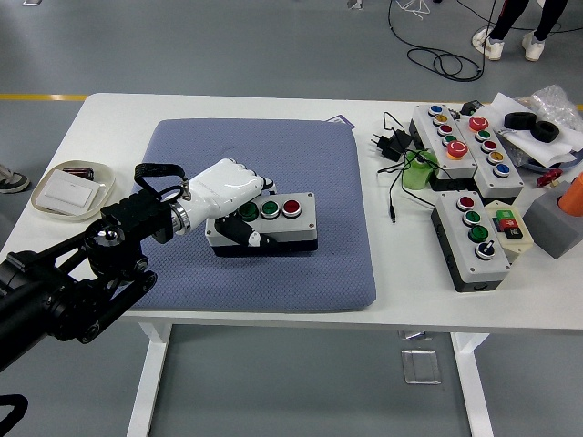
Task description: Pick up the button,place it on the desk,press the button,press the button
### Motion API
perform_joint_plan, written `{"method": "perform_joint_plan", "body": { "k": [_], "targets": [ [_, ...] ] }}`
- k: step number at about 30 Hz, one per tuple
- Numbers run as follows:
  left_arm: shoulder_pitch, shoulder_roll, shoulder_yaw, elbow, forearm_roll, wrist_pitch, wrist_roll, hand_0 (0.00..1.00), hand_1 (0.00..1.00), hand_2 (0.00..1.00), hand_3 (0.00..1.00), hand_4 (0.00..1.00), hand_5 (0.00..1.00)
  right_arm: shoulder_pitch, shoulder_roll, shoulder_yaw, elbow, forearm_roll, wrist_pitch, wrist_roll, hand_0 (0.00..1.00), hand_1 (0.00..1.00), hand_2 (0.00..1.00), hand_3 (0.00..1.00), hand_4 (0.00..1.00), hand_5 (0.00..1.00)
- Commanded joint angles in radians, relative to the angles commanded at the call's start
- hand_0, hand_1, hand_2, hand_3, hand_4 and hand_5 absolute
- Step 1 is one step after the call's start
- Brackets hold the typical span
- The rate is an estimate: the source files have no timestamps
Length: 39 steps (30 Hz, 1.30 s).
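Note:
A grey button box (273, 222) with two green buttons and one red button lies on the blue mat (264, 200), near its middle. My left hand (230, 202), white with a black arm, is shut on the box's left end, fingers curled over the top and thumb along the front side. The leftmost green button is partly covered by the fingers. The right hand is out of view.
Three more button boxes (469, 137) (472, 238) stand on the white table at the right, with a charger and cables (392, 146), a green object, and an orange item at the edge. A white tray (73, 189) sits at the far left. A person's feet show at the top right.

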Motion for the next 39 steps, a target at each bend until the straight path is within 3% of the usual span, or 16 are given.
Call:
{"method": "perform_joint_plan", "body": {
  "k": [16, 17, 22, 23, 28, 29, 34, 35, 39],
  "targets": [
    [-0.002, -0.009, -0.015, 0.030, 0.000, -0.026, 0.007, 0.264, 0.099, 0.121, 0.266, 0.389, 0.002, 0.003, -0.002, -0.009, 0.000, 0.009, 0.001, 0.001, 0.670, 0.662, 0.722, 0.603, 0.381, 0.233],
    [-0.002, -0.009, -0.013, 0.030, 0.000, -0.027, 0.007, 0.258, 0.147, 0.171, 0.378, 0.451, 0.002, 0.003, -0.002, -0.010, 0.000, 0.009, 0.000, 0.001, 0.670, 0.662, 0.721, 0.603, 0.382, 0.233],
    [-0.002, -0.007, -0.011, 0.025, 0.000, -0.029, 0.004, 0.258, 0.147, 0.171, 0.378, 0.451, 0.002, 0.004, -0.001, -0.009, 0.000, 0.009, 0.000, 0.001, 0.670, 0.662, 0.721, 0.603, 0.382, 0.233],
    [-0.002, -0.006, -0.011, 0.024, 0.000, -0.031, 0.004, 0.269, 0.230, 0.264, 0.472, 0.509, 0.002, 0.004, -0.001, -0.009, 0.000, 0.009, 0.000, 0.001, 0.670, 0.663, 0.721, 0.603, 0.382, 0.233],
    [-0.001, -0.003, -0.012, 0.019, 0.000, -0.051, 0.017, 0.269, 0.230, 0.264, 0.472, 0.509, 0.002, 0.004, -0.001, -0.010, 0.000, 0.007, 0.001, 0.000, 0.670, 0.663, 0.721, 0.603, 0.382, 0.233],
    [0.000, -0.003, -0.013, 0.017, 0.000, -0.053, 0.020, 0.512, 0.495, 0.514, 0.742, 0.706, 0.191, 0.004, -0.001, -0.011, 0.000, 0.008, 0.001, 0.000, 0.670, 0.662, 0.722, 0.602, 0.381, 0.233],
    [0.002, -0.002, -0.015, 0.014, 0.000, -0.063, 0.031, 0.512, 0.495, 0.514, 0.742, 0.706, 0.191, 0.003, -0.001, -0.011, 0.000, 0.006, 0.002, 0.000, 0.670, 0.662, 0.722, 0.602, 0.381, 0.233],
    [0.002, -0.002, -0.016, 0.014, 0.000, -0.068, 0.032, 0.554, 0.640, 0.697, 0.858, 0.874, 0.451, 0.003, -0.001, -0.010, 0.000, 0.005, 0.002, -0.001, 0.671, 0.662, 0.722, 0.603, 0.381, 0.233],
    [0.004, -0.001, -0.015, 0.014, 0.000, -0.077, 0.038, 0.554, 0.640, 0.697, 0.858, 0.874, 0.451, 0.001, -0.001, -0.009, 0.000, 0.006, 0.001, -0.001, 0.671, 0.662, 0.722, 0.603, 0.381, 0.233]
  ]
}}
